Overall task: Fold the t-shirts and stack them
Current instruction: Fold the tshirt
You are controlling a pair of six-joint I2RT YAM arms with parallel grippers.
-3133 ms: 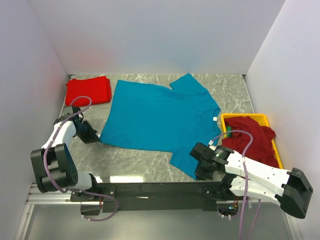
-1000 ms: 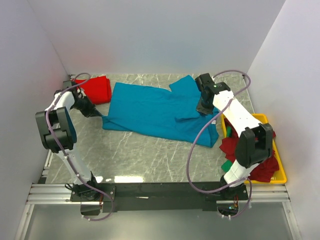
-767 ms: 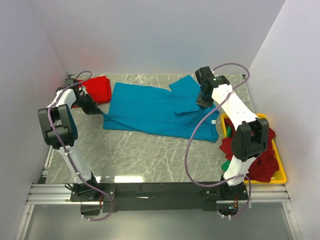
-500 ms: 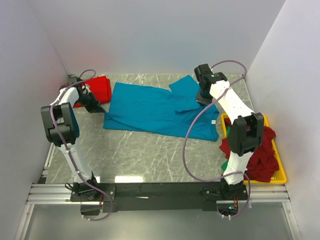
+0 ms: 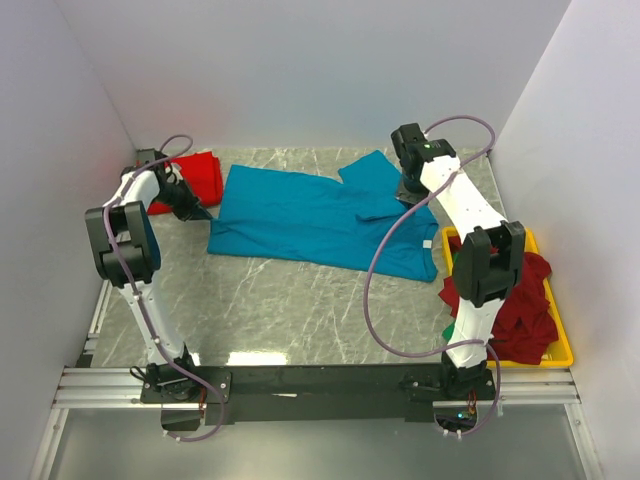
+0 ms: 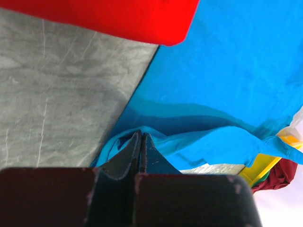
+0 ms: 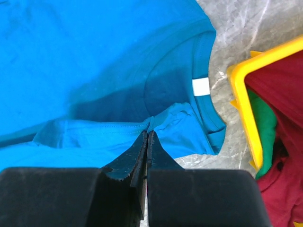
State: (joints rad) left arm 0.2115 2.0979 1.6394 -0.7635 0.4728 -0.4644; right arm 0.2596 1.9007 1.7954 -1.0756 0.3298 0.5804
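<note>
— Where's the teal t-shirt (image 5: 300,215)?

— Spread across the far half of the table (image 5: 300,310), its near edge doubled back over itself. The folded red t-shirt (image 5: 190,175) lies just beside it in the far left corner.

— And the grippers?

— The left gripper (image 6: 141,136) is pinched closed on the shirt's left edge, with cloth bunched at its tips. The right gripper (image 7: 147,133) is clamped on a fold near the collar. How many layers each one holds, I can't quite tell.

— The others?

— A maroon t-shirt (image 5: 520,300) and a green t-shirt (image 7: 267,125) are heaped in the yellow tray (image 7: 244,109) at the right, apart from the teal one.
</note>
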